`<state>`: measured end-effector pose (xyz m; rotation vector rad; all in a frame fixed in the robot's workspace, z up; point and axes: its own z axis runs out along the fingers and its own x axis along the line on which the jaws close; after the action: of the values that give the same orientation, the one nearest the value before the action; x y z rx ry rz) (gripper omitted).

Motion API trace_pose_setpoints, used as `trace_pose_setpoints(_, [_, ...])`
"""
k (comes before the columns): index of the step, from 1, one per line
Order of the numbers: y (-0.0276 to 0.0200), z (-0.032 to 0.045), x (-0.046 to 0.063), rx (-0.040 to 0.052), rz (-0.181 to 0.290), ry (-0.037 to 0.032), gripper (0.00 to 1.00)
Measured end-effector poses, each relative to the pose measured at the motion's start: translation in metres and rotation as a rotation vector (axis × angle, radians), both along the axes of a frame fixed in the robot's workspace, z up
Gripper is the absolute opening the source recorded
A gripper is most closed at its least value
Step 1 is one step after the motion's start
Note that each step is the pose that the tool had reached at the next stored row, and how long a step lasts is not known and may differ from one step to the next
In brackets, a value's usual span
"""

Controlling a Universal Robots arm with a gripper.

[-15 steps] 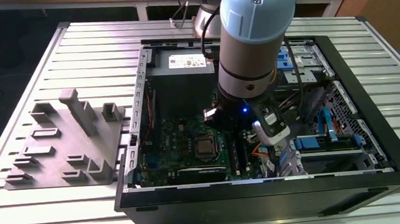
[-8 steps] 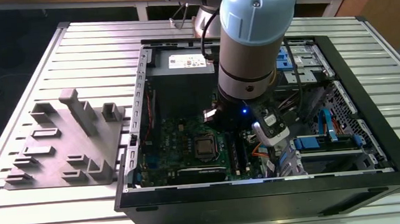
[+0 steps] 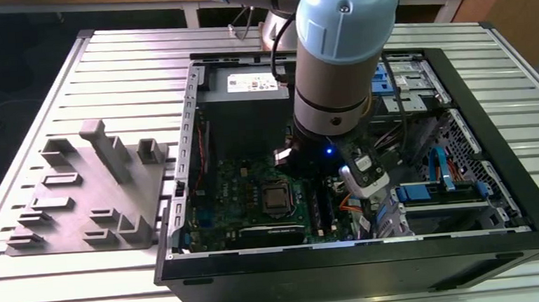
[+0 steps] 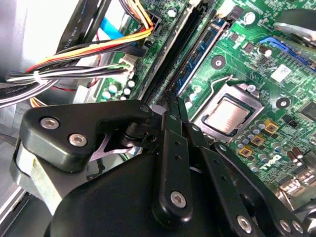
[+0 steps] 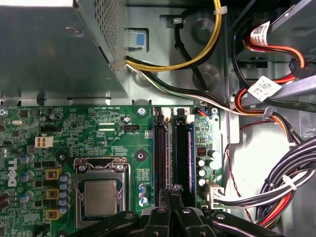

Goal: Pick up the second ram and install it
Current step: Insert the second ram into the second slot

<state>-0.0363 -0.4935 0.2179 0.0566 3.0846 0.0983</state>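
Its own black linkage hides the fingertips, but the gripper [image 5: 171,190] looks pinched shut over the second ram [image 5: 182,153] (edge-on in its slot).

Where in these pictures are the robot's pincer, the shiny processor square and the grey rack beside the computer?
pincer [image 5: 170,190], first wrist view, between its fingertips.
processor [image 5: 100,196], first wrist view, middle of its metal lid.
grey rack [image 3: 77,226], exterior view, bare part of its flat base.
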Motion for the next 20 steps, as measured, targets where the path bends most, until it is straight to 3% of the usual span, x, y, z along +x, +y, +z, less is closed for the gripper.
trace_pose_setpoints(14, [0.0, -0.0028, 0.0, 0.0001, -0.001, -0.0002, 0.08])
trace_pose_setpoints(20, [0.0, -0.0028, 0.0, 0.0001, -0.001, 0.0, 0.22])
